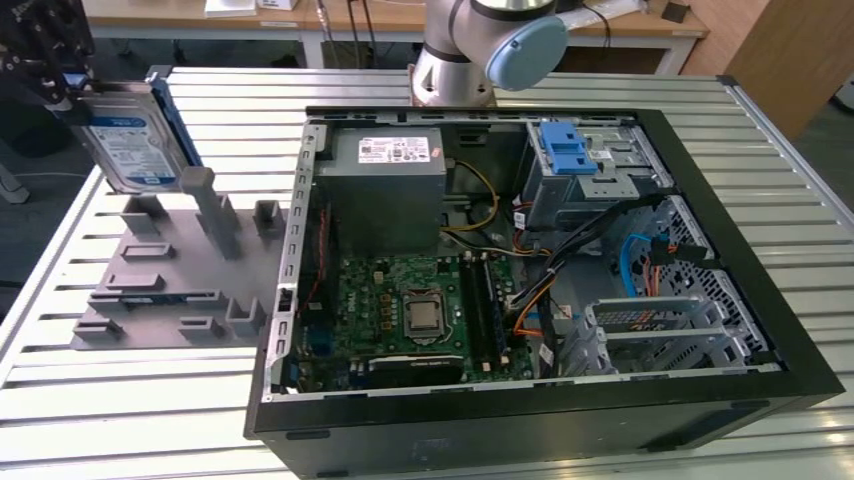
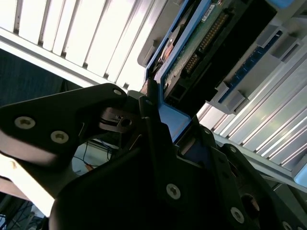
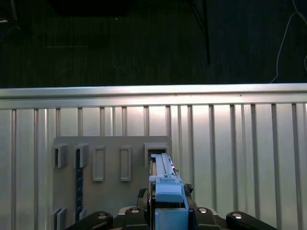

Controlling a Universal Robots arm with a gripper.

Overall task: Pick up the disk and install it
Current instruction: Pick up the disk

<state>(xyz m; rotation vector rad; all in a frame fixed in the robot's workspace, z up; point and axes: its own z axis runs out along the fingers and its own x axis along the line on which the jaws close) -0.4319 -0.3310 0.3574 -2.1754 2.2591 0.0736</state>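
Note:
The disk point(image 1: 131, 145), silver with a blue-and-white label and a blue carrier, stands on edge over the grey slotted rack point(image 1: 174, 290) at the exterior view's left. My gripper point(image 1: 67, 92) is shut on its upper end. In the first wrist view the disk point(image 3: 165, 184) shows edge-on between my black fingers point(image 3: 136, 216), above the rack's slot point(image 3: 156, 151). Its green circuit board point(image 2: 201, 43) and blue frame point(image 2: 173, 120) show in the second wrist view. I cannot tell whether its lower edge still touches the rack.
An open computer case point(image 1: 747, 400) lies on the slatted metal table point(image 1: 120, 410). Inside it are a grey power supply box point(image 1: 387, 170), a motherboard point(image 1: 400, 310) and a grey drive cage with a blue latch point(image 1: 577, 150). The arm's base point(image 1: 467, 50) stands behind the case.

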